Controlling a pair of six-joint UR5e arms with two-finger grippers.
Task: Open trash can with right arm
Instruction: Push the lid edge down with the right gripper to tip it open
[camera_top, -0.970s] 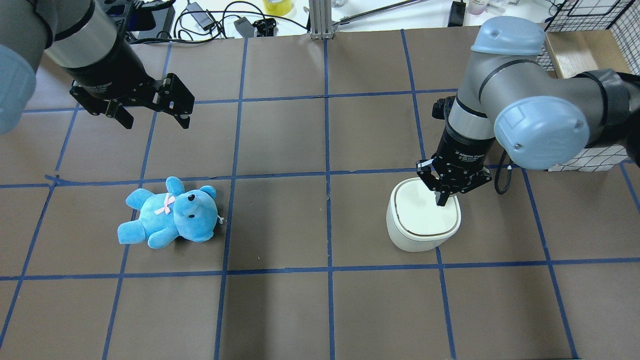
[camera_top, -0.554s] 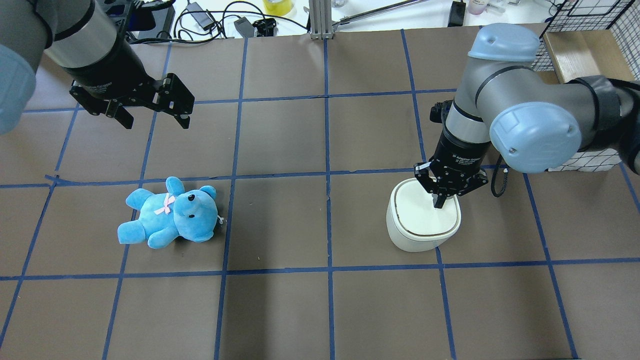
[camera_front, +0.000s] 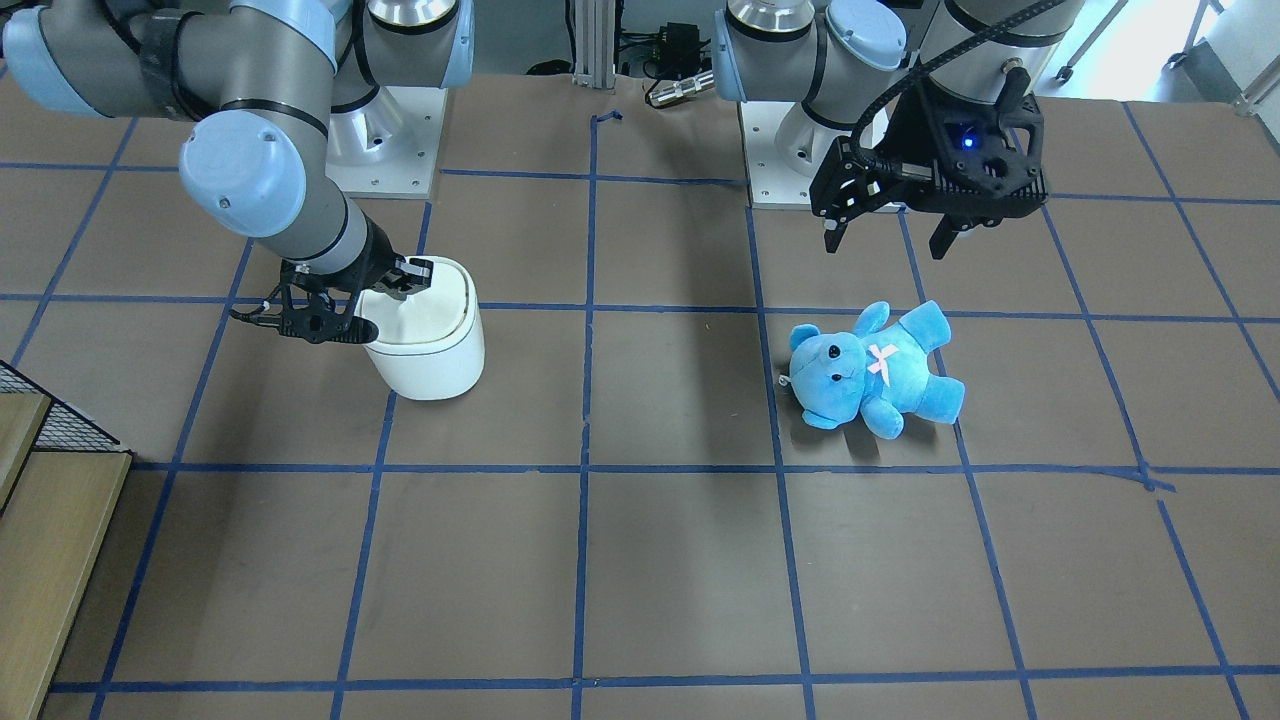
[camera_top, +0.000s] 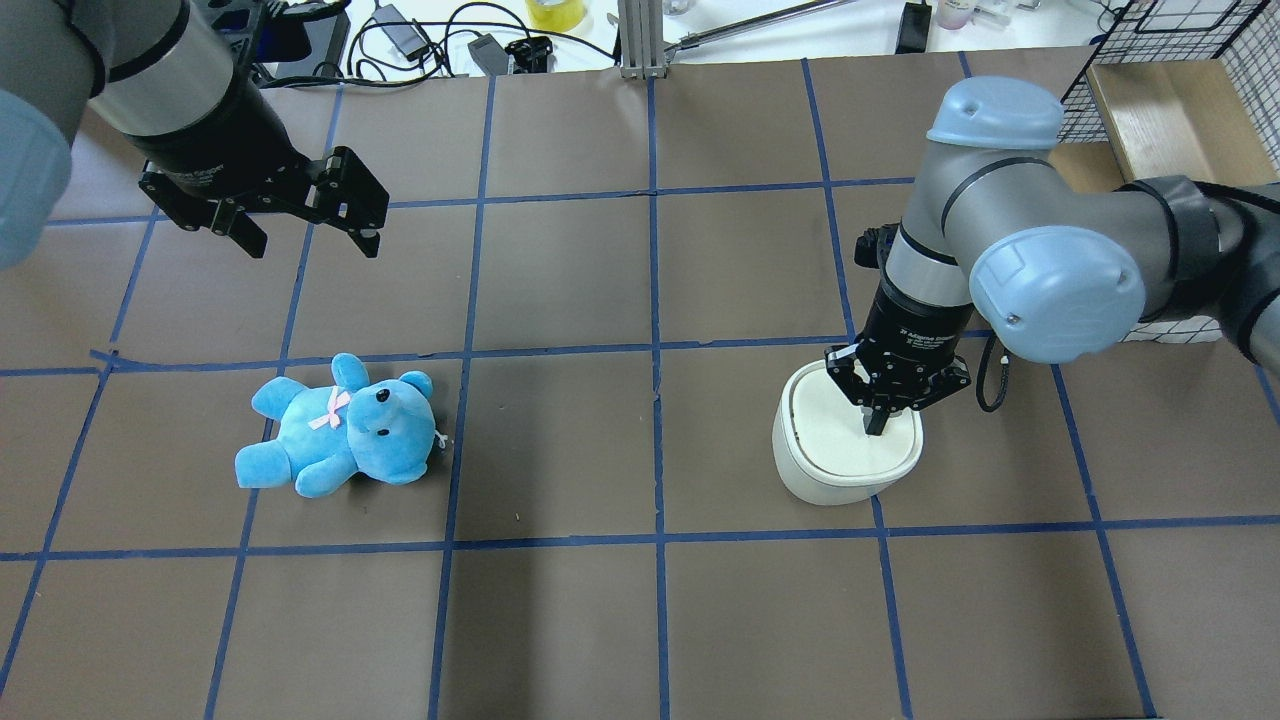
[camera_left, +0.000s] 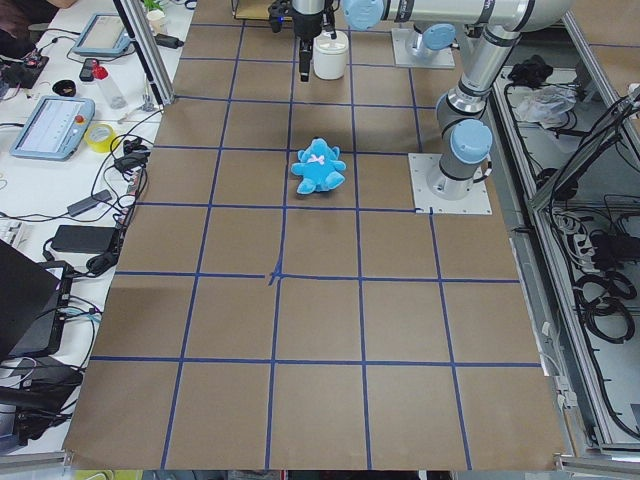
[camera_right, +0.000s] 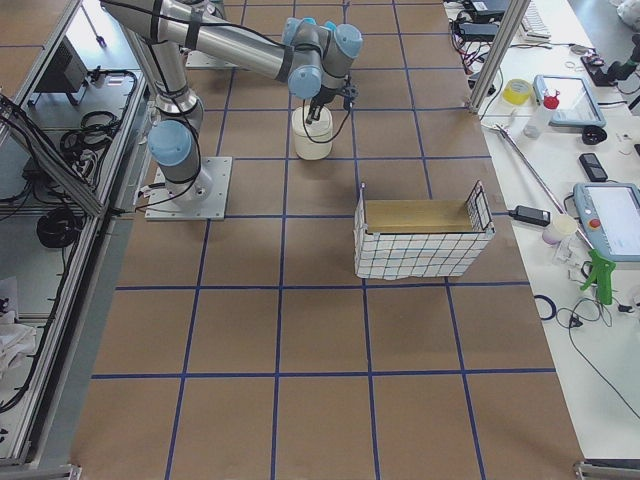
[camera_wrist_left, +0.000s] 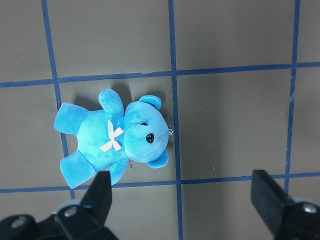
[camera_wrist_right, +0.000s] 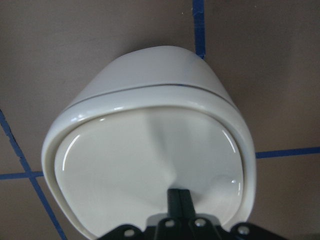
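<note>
The white trash can (camera_top: 838, 476) stands right of centre on the brown table; it also shows in the front view (camera_front: 432, 362) and the right wrist view (camera_wrist_right: 150, 80). My right gripper (camera_top: 876, 424) is shut, and its joined fingertips (camera_wrist_right: 179, 199) rest on the lid near its middle. The lid (camera_top: 835, 432) lies flat in its rim. My left gripper (camera_top: 312, 243) is open and empty, held high over the far left of the table, with the blue plush bear (camera_wrist_left: 115, 137) below it.
The blue bear (camera_top: 340, 425) lies left of centre. A wire basket with a wooden box (camera_top: 1170, 95) stands at the far right corner. Cables and tools (camera_top: 430, 40) lie along the table's far edge.
My right gripper has come down and slightly left, and its shut fingertips now meet the lid. The right elbow has shifted left. The left arm and the bear have not moved.
</note>
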